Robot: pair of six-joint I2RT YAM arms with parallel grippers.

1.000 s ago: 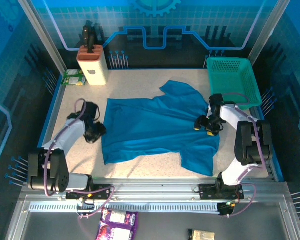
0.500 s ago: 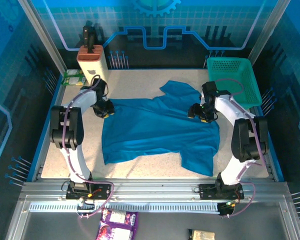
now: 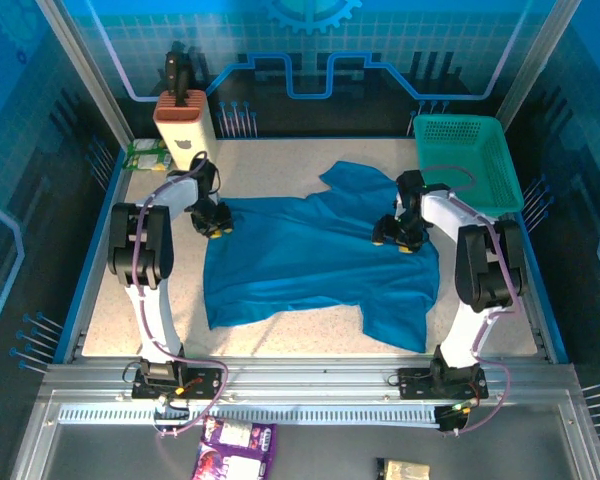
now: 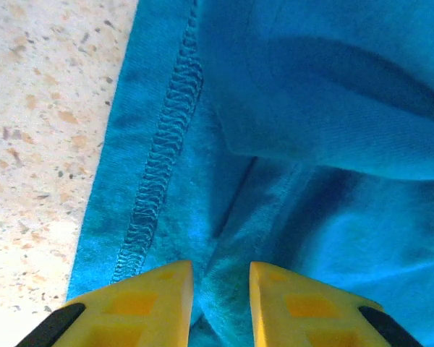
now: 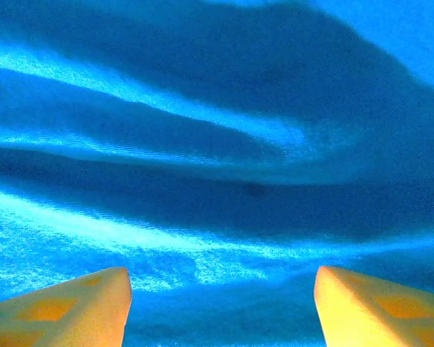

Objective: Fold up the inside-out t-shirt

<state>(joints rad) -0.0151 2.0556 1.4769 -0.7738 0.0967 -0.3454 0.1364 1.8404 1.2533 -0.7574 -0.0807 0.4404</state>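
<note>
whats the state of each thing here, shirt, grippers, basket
t-shirt: spread flat, unfolded, seam stitching showing
left gripper: closing on the t-shirt's edge
right gripper: open, over the t-shirt
basket: upright, empty

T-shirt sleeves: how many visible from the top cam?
2. The far sleeve sticks out from the far edge of the t-shirt, right of centre. The near sleeve hangs off the near right corner. Both lie flat in plain view, and neither looks tucked under.
</note>
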